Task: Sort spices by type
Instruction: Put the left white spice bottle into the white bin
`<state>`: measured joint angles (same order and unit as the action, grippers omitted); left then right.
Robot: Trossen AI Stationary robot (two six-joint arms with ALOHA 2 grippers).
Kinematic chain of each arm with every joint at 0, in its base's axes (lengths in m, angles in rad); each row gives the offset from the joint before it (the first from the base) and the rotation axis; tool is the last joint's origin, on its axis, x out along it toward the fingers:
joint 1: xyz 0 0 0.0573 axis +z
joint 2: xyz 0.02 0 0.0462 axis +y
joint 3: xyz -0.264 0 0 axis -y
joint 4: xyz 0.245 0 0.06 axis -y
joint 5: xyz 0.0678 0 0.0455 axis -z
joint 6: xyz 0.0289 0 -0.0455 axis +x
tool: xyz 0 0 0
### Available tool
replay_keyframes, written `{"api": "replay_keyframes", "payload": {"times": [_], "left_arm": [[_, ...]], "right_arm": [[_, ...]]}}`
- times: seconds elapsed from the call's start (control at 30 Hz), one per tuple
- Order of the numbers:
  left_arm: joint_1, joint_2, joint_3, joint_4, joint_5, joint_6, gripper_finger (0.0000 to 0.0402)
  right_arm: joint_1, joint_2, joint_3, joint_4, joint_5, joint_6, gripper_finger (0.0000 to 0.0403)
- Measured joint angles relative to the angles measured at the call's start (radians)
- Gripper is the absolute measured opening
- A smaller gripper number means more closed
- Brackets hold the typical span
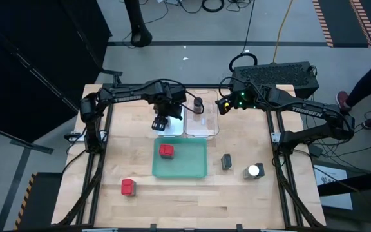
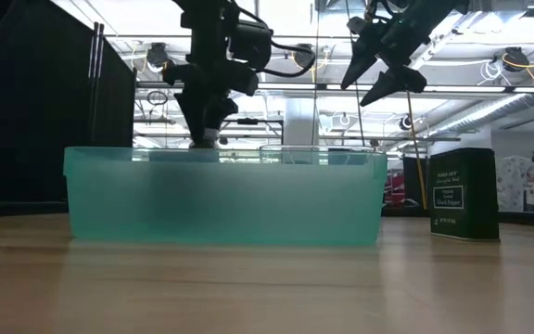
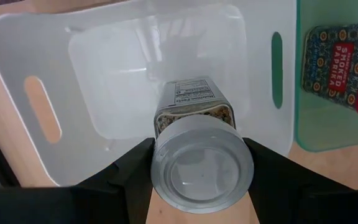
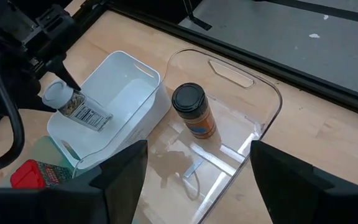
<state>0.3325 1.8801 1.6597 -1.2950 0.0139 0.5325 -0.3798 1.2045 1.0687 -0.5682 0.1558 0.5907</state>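
One white-lidded jar point(image 3: 202, 163) hangs tilted inside white tray's rim point(image 3: 17, 37).

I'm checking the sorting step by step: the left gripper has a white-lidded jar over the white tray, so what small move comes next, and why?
Probably lower it and let go: the left gripper holds the white-lidded jar tilted above the white tray, not yet resting inside.

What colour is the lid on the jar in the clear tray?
Dark, near black, on the brown jar; right wrist view shows it best.
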Motion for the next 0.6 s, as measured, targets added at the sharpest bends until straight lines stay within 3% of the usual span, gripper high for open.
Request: {"api": "replay_keyframes", "payload": {"times": [0.6], "left_arm": [[0.002,-0.001,-0.064,0.046,0.016,-0.038,0.0212]], "right_arm": [[0.0,0.0,0.0,-0.002,0.0,-0.003,0.0267]]}}
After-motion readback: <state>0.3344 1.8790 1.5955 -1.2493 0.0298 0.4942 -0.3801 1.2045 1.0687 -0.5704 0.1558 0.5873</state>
